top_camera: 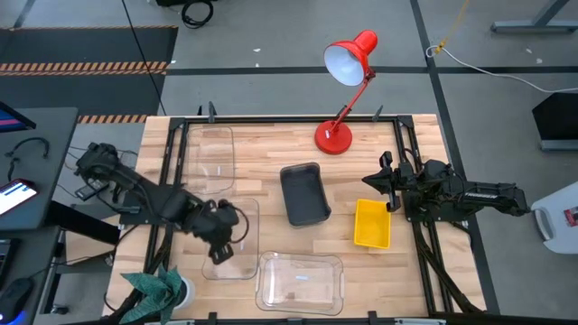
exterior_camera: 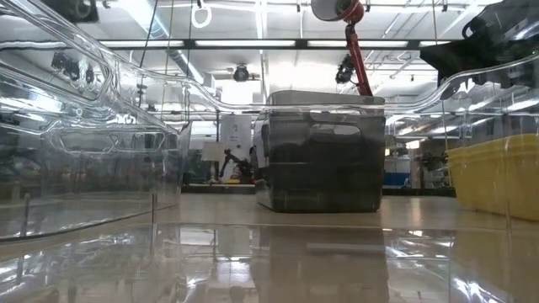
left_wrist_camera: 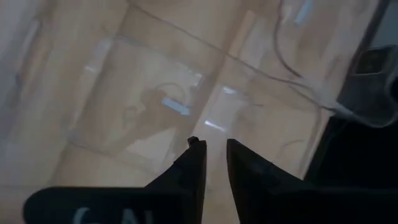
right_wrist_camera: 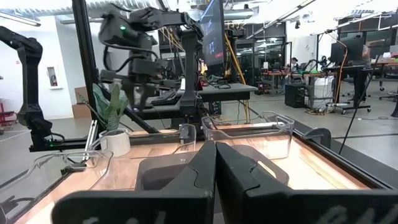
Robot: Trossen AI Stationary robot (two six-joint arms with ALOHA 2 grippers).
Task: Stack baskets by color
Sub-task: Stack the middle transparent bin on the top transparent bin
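Note:
Three clear baskets lie on the wooden table: one at the far left (top_camera: 215,155), one at the near left (top_camera: 242,226) and one at the near middle (top_camera: 300,280). A dark grey basket (top_camera: 304,193) stands at the centre, its open side up, and a yellow basket (top_camera: 372,223) lies to its right. My left gripper (top_camera: 222,246) hangs over the near-left clear basket (left_wrist_camera: 143,93), pointing steeply down. Its fingers stand a narrow gap apart with nothing between them. My right gripper (top_camera: 366,183) waits shut at the right edge, level, pointing across the table.
A red desk lamp (top_camera: 343,90) stands at the far middle, its head leaning out beyond the table's far edge. A plant in a white pot (top_camera: 163,291) sits at the near-left corner. A black metal frame (top_camera: 271,119) runs round the table. Bare wood (top_camera: 262,162) lies between the baskets.

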